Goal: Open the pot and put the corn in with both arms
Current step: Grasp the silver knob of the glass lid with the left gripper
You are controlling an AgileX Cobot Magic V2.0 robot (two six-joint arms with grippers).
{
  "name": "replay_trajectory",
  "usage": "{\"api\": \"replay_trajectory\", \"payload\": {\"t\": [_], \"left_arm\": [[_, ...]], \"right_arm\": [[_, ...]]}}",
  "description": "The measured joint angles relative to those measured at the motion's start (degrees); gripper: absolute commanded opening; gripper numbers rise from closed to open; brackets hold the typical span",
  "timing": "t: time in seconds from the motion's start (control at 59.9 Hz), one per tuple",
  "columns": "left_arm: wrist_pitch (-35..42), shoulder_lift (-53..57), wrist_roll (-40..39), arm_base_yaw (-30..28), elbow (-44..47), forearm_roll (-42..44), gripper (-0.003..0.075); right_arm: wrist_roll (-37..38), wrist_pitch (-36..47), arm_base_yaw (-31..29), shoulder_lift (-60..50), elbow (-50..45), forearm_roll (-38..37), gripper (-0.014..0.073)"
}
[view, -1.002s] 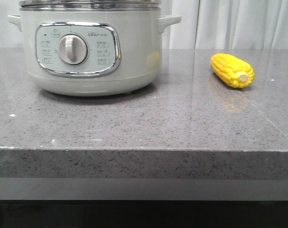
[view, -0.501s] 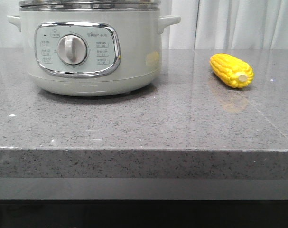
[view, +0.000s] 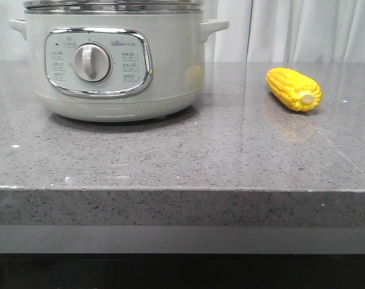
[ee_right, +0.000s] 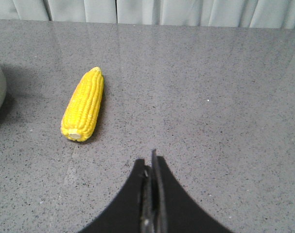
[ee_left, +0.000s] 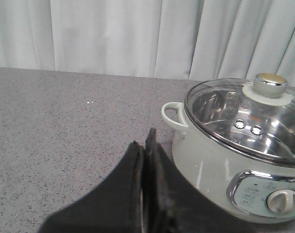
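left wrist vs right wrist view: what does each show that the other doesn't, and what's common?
Left wrist only: the pot's glass lid with its knob, still closed on the pot, the steel interior visible through it, one side handle, the dial, and the left gripper, its fingers pressed together.

Right wrist only: the corn lying on the counter, apart from the pot, and the right gripper, also shut and holding nothing.

Both: the pot (just a sliver of its wall in the right wrist view), the grey speckled counter and white curtains.
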State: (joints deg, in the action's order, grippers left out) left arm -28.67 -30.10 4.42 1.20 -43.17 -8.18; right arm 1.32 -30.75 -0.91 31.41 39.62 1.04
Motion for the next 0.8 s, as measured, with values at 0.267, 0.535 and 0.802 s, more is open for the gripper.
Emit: {"api": "replay_trajectory", "payload": {"t": [0.267,0.535,0.802], "left_arm": [[0.09,-0.29,0.0,0.0,0.0,0.0,0.0506],[4.24,-3.97,0.0,6.62,0.0,-0.23,0.0501],[14.62,-14.86,0.0,18.16,-2.32,-0.31,0.0501]], "right_arm": [[0.0,0.0,0.0,0.0,0.0,0.0,0.0563],[0.0,0.0,0.0,0.0,0.0,0.0,0.0601],[0.0,0.0,0.0,0.0,0.0,0.0,0.0601]]}}
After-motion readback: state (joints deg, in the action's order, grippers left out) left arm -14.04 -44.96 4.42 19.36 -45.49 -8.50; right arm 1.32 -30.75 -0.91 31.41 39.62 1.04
